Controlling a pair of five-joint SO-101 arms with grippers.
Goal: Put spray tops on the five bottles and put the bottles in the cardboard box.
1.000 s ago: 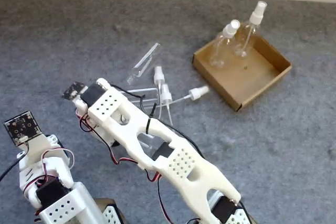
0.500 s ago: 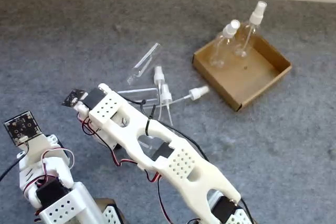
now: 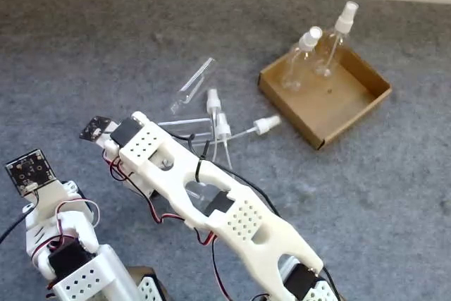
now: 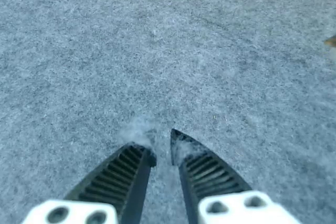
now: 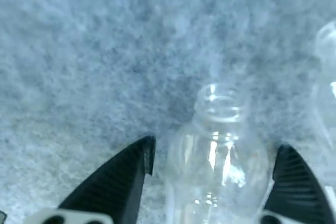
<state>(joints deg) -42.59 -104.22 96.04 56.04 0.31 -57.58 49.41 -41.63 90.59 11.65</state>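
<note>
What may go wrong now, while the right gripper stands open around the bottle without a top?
The right gripper is open around the clear bottle; its smooth round wall may slip out on closing. A second bottle sits close to one finger and may get pushed. The loose spray tops lie crossed near the right arm and may be swept.

A capped bottle (image 3: 301,61) and a second capped bottle (image 3: 332,44) stand upright in the far corner of the open cardboard box (image 3: 345,100), on the right of the grey carpet (image 3: 84,47). Left of the box an uncapped bottle (image 3: 192,84) lies on its side. Just nearer lie a far spray top (image 3: 213,99), a middle spray top (image 3: 223,127) and a right spray top (image 3: 267,125). A long white arm (image 3: 243,220) stretches from near right towards the left, and a second arm (image 3: 63,244) sits at near left.
</note>
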